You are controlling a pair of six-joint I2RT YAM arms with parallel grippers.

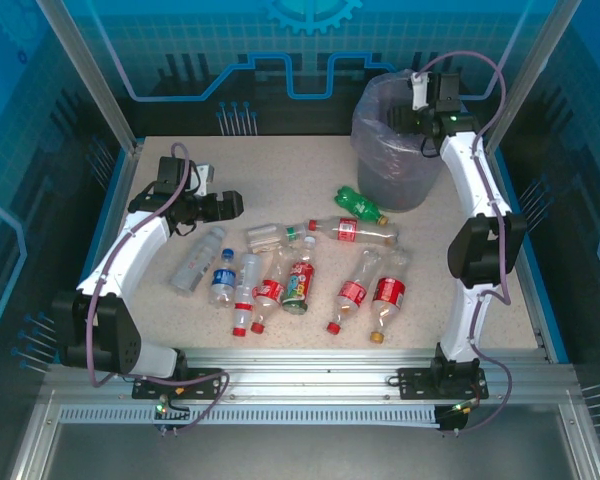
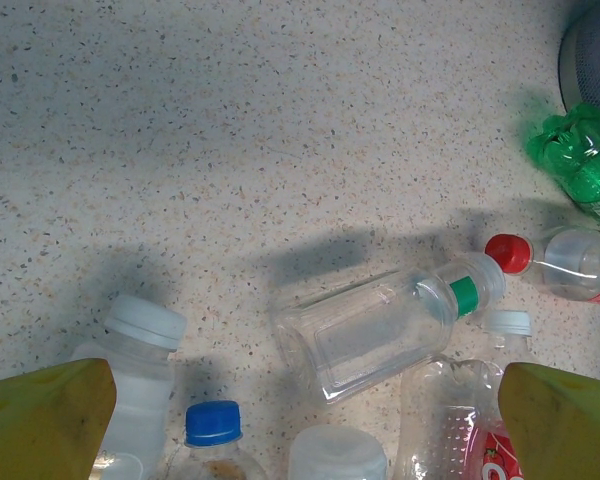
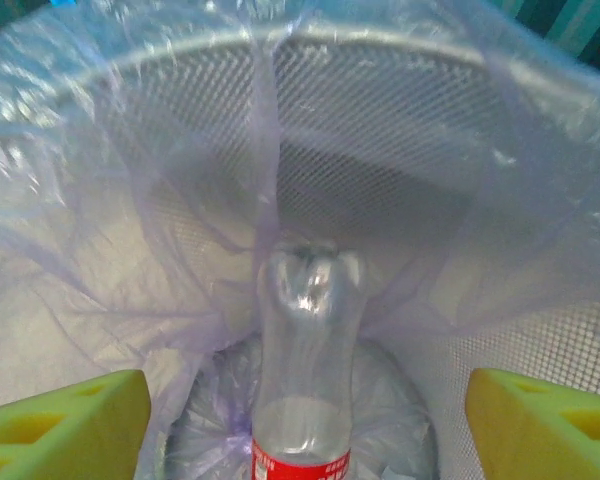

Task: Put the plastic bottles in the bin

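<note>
Top view: bottles (image 1: 300, 275) litter the table (image 1: 280, 165) centre, with the bin (image 1: 395, 175) at 1 o'clock.

Left wrist: left claw (image 2: 300, 420) is spread over a clear bottle (image 2: 370, 335), not touching it.

Right wrist: right claw (image 3: 300, 430) is spread. A red-labelled bottle (image 3: 305, 340) stands free between its pads, inside the bin.

The bottles look light, slippery and crushable, so mid-body is probably the best place to pinch.
</note>
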